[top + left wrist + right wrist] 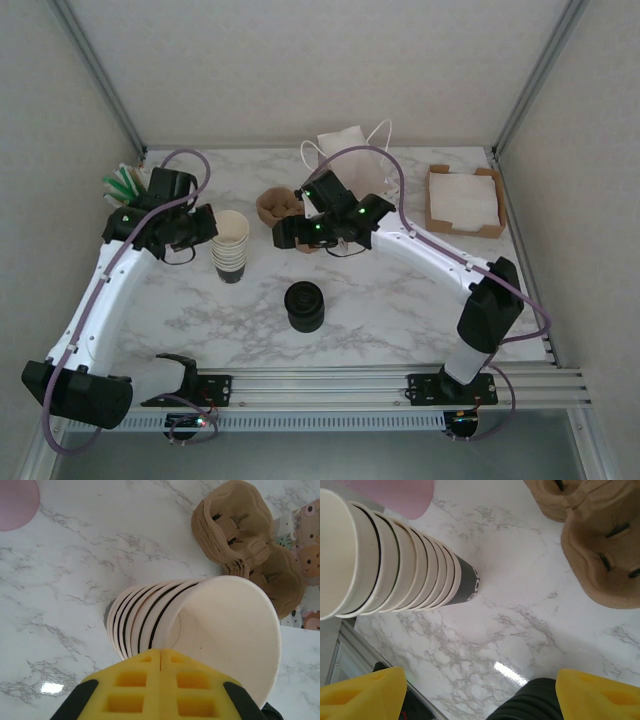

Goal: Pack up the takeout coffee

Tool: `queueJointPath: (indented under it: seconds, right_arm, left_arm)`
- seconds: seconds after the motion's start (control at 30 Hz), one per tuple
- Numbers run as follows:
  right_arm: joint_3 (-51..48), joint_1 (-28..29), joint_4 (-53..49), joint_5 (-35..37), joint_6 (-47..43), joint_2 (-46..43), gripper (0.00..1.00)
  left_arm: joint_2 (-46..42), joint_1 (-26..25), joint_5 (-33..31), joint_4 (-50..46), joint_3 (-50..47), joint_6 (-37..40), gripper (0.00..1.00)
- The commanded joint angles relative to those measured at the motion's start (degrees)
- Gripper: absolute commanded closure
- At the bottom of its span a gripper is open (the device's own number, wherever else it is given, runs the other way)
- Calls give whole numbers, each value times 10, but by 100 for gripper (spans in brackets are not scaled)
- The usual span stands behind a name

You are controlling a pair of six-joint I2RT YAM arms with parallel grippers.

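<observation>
Marble, white with grey veins, is covering the counter, and pale grey walls and aluminium posts are closing it in. The left claw is sitting with its yellow fingers pressed together, pinching the rim of the top cup in the stack of cream cups. The right claw is standing open and empty, with the cup stack lying off to one side and brown pulp carriers to the other. A stack of black lids is sitting close under it.

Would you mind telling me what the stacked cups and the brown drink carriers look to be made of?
Stacked cups: likely paper, matte cream with rolled rims, the lowest one dark. Drink carriers: probably moulded pulp, rough fibrous brown, pressed cup hollows.
</observation>
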Motion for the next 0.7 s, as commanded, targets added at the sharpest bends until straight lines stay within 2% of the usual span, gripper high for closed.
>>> queueJointPath:
  seconds: [0.0, 0.07, 0.2, 0.3, 0.67]
  right_arm:
    - [35, 6, 1, -19, 5, 22, 21]
    - [48, 6, 1, -27, 6, 34, 22]
    - [69, 6, -2, -37, 7, 54, 24]
    - [81, 6, -6, -39, 4, 63, 23]
    - [91, 6, -4, -50, 7, 76, 24]
  left_arm:
    - [-10, 14, 23, 8, -13, 9, 100]
    - [-13, 22, 23, 6, -17, 12, 100]
    - [-14, 27, 4, -3, -20, 15, 86]
    - [-14, 26, -10, -12, -19, 18, 80]
    - [-12, 27, -38, -32, -19, 30, 82]
